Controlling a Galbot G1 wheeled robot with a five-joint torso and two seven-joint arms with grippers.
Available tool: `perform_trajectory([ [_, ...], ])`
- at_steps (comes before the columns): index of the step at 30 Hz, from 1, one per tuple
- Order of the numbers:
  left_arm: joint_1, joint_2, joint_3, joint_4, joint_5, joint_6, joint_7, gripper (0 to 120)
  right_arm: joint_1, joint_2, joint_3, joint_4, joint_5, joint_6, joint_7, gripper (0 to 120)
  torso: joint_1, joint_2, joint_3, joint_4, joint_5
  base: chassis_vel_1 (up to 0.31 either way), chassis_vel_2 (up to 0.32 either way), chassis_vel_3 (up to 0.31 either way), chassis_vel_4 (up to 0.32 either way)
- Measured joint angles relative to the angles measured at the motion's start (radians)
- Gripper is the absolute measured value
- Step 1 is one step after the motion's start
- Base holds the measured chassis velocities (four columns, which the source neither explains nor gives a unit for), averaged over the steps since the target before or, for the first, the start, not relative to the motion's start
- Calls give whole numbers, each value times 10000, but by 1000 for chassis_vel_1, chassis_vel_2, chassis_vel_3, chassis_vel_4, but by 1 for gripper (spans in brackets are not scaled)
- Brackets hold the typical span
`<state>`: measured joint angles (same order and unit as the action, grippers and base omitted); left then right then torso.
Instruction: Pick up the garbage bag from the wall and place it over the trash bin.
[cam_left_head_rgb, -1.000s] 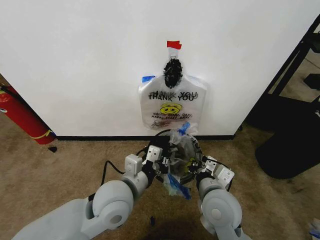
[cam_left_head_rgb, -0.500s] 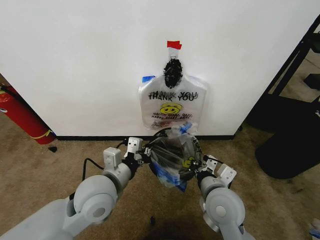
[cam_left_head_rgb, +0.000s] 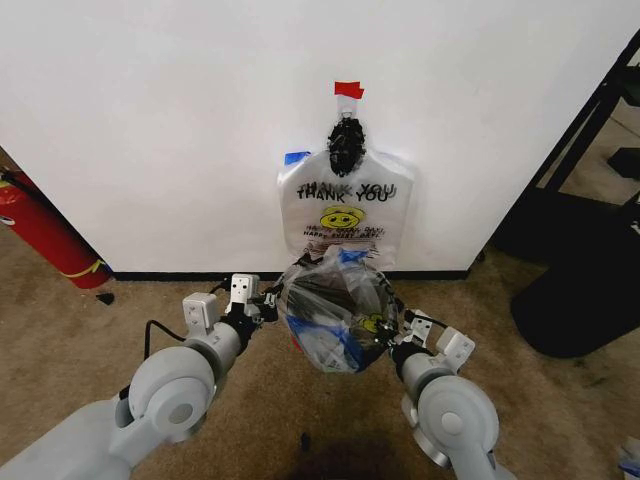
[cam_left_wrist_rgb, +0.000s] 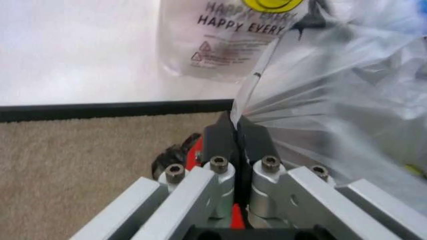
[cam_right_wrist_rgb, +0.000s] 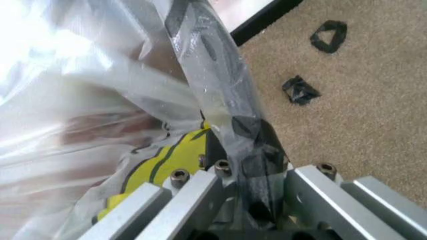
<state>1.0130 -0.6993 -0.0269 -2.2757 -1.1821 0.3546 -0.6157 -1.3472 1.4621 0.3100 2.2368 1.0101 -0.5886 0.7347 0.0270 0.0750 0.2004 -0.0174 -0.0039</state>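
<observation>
A white wall (cam_left_head_rgb: 170, 110) closes off the far side of the room, meeting tan carpet (cam_left_head_rgb: 90, 330) along a black baseboard (cam_left_head_rgb: 180, 274). A red fire extinguisher (cam_left_head_rgb: 40, 232) leans at the wall's left end, and a black frame (cam_left_head_rgb: 590, 110) stands at the right edge. Fixed to the wall under a strip of red tape (cam_left_head_rgb: 348, 89) hangs a stack of bags (cam_left_head_rgb: 345, 205), printed "THANK YOU" above a yellow smiley face. Directly below it, the garbage bag (cam_left_head_rgb: 335, 315) is stretched open between the two arms, spread across the top of the trash bin (cam_left_head_rgb: 300, 282), whose black mesh and rim show through the clear plastic; whether the film is seated all the way round the rim cannot be told. The left gripper (cam_left_head_rgb: 268, 303) sits at the bag's left side; in the left wrist view its fingers (cam_left_wrist_rgb: 248, 137) are pressed together with a pinch of film rising from between them. The right gripper (cam_left_head_rgb: 397, 338) sits at the bag's right side, and the right wrist view shows it (cam_right_wrist_rgb: 227, 150) closed on a fold of plastic bearing yellow print. Two scraps of black tape (cam_right_wrist_rgb: 301, 90) lie on the carpet near the bin.
</observation>
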Motion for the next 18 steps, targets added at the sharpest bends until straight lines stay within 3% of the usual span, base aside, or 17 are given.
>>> perform_trajectory([
  [18,1216,-43,-252,495,574,-77,606,0,-92,-286,780,513,1556,-199,-399,0,0,0,0,1,0,0,0,0,0],
])
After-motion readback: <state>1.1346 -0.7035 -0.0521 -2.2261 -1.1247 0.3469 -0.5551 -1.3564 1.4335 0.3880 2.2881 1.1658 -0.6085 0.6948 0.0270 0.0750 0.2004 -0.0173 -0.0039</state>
